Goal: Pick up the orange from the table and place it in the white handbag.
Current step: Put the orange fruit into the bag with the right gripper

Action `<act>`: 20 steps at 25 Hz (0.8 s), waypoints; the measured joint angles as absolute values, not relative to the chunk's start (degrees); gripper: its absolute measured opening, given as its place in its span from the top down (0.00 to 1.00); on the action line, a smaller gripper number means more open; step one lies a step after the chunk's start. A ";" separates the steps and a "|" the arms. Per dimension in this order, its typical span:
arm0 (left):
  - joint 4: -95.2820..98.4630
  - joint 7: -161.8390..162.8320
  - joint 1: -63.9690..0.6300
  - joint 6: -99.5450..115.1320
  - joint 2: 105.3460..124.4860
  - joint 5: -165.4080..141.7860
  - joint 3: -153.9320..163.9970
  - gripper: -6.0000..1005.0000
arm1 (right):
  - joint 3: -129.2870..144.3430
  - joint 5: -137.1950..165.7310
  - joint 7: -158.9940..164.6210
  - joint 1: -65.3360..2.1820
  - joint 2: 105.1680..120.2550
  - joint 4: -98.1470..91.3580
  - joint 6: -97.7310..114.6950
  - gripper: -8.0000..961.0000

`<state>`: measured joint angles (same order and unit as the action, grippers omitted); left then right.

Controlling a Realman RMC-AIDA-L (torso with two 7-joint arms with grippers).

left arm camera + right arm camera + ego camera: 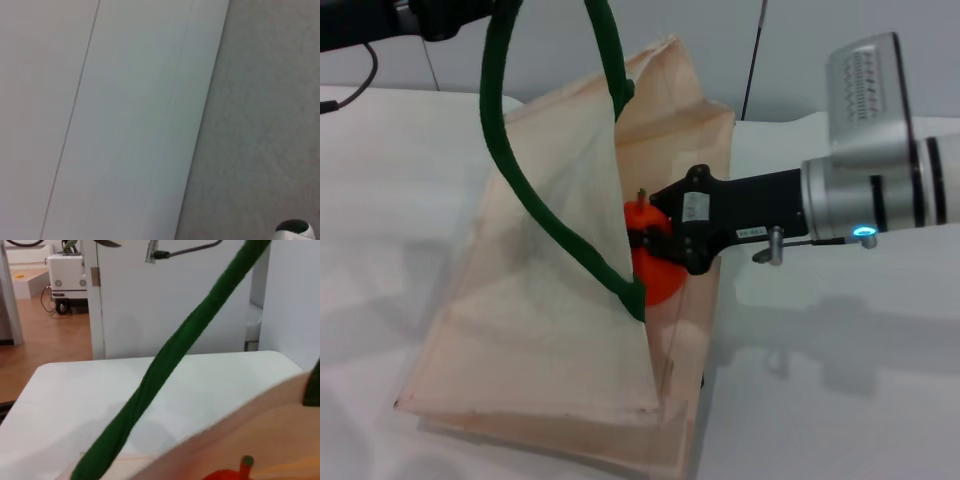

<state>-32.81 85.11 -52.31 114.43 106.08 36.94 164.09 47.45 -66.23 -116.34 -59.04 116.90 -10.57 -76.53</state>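
Your right gripper (648, 240) reaches in from the side w/ its black fingers closing by the orange (650, 262) at the open mouth of the white handbag (550, 330). Fruit sits partly behind the bag's raised front panel, its stem pointing up; from the right wrist view only the top of the orange (226, 474) & stem show, just beyond the bag's cream edge (250, 415). Bag rests on the table (840, 400), one side pulled up tent-like by its green rope handle (535, 215), which runs up toward your left arm (380, 25) above the bag's far corner. Left gripper itself isn't in sight, so you can't tell its state; its wrist cam shows only pale wall panels (125, 120).
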 joint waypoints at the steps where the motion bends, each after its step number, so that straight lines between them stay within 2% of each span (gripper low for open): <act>1: -32.74 85.10 -52.38 114.43 106.08 36.93 164.09 0.83 | 47.45 -66.18 -116.59 -59.57 116.99 -9.82 -75.74 0.87; 15: -32.78 85.15 -52.73 114.43 106.08 36.91 164.07 0.83 | 47.08 -66.31 -119.77 -64.71 117.34 -3.33 -70.18 0.92; 20: -32.79 85.10 -52.73 114.43 106.08 36.92 164.00 0.82 | 47.02 -66.31 -119.79 -64.69 117.33 -2.75 -69.56 0.80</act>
<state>-32.79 85.10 -52.73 114.43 106.08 36.92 164.00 47.02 -66.31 -119.79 -64.69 117.33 -2.75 -69.56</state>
